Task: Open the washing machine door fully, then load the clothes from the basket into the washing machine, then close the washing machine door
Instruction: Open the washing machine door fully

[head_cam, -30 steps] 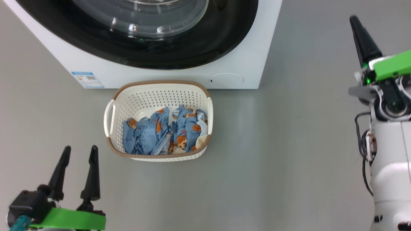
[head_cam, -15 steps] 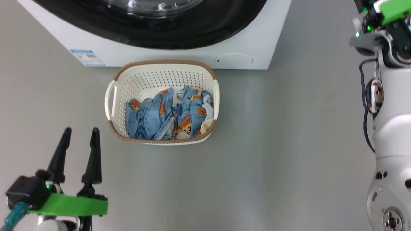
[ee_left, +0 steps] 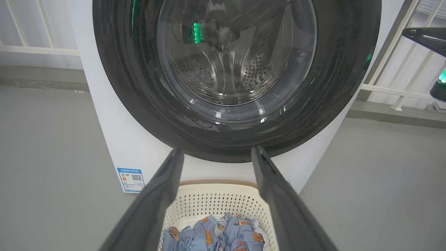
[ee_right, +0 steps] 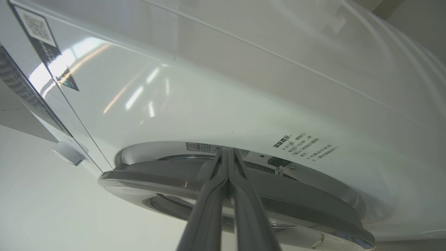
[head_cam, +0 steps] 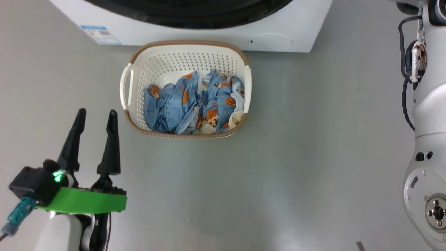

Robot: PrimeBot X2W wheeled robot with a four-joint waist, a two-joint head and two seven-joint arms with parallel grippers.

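Currently the left gripper [head_cam: 97,112] hangs low on the robot's left, its two dark fingers spread wide with nothing between them. The basket [head_cam: 181,61] stands on the grey floor [head_cam: 306,157] ahead of it and to its right, near the fingertips but apart from them. It holds the clothes [head_cam: 193,104], a crumpled blue heap lying toward the basket's near and right side. Just beyond the basket is the washing machine [head_cam: 209,36], whose white front bears a blue sticker [head_cam: 101,34] at the left and a round flap [head_cam: 271,39] at the right.

Seen from the left wrist, the spread fingers frame the basket's far rim. The washing machine door [ee_left: 237,143] stands above and beyond them, and its black rim sits slightly away from the front. The steel drum [ee_left: 258,69] is visible through the glass.

The right gripper [ee_right: 227,153] is up beside the machine, well apart from the basket, with its fingers pressed together and holding nothing. From the right wrist, its tips lie at the door's edge, seen side-on as a grey-silver band just off the white front. Whether they touch the door cannot be told. The left wrist view catches one of its dark fingers off to the right of the door. The pale right forearm [head_cam: 427,115] runs up the right edge of the head view.
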